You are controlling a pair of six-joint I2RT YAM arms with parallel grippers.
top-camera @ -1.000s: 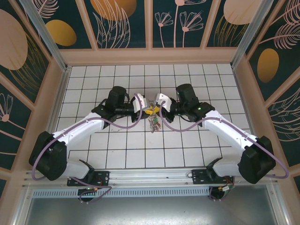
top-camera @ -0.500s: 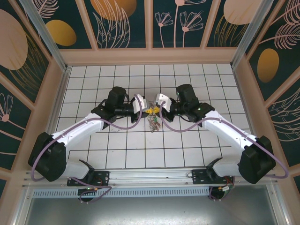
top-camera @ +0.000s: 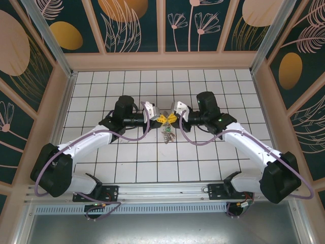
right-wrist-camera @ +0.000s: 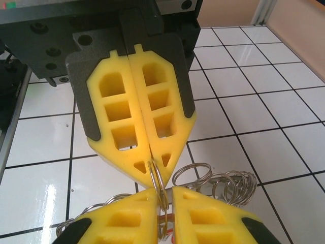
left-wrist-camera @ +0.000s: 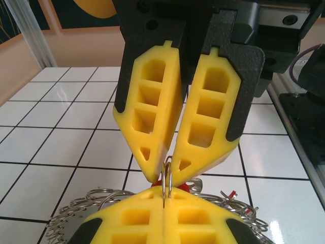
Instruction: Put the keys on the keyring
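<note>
White tiled table (top-camera: 127, 152) under both arms, L arm (top-camera: 86, 142) and R arm (top-camera: 249, 145) reaching in from either side, tips meeting nose to nose above the middle tiles

L gripper (top-camera: 162, 120): yellow fingers pressed flat together, clamped on a thin wire loop (left-wrist-camera: 167, 175) that stands upright right at its tips

R gripper (top-camera: 171, 118): directly opposite the L one, tips nearly touching it. Its fingers are slightly apart w/ the same loop sitting in the narrow gap; can't tell if either pad is touching the wire

Keyring (left-wrist-camera: 68, 223): pale metal ring w/ a rim of small coils, just below both sets of fingertips, spreading out to either side of them; can't tell if it rests on the tiles or hangs

Keys (top-camera: 166, 133): small silvery bunch straight under the two grippers, on the side nearer the arm bases. A red tag (left-wrist-camera: 158, 183) peeks out just behind the L fingertips, beside the loop
</note>
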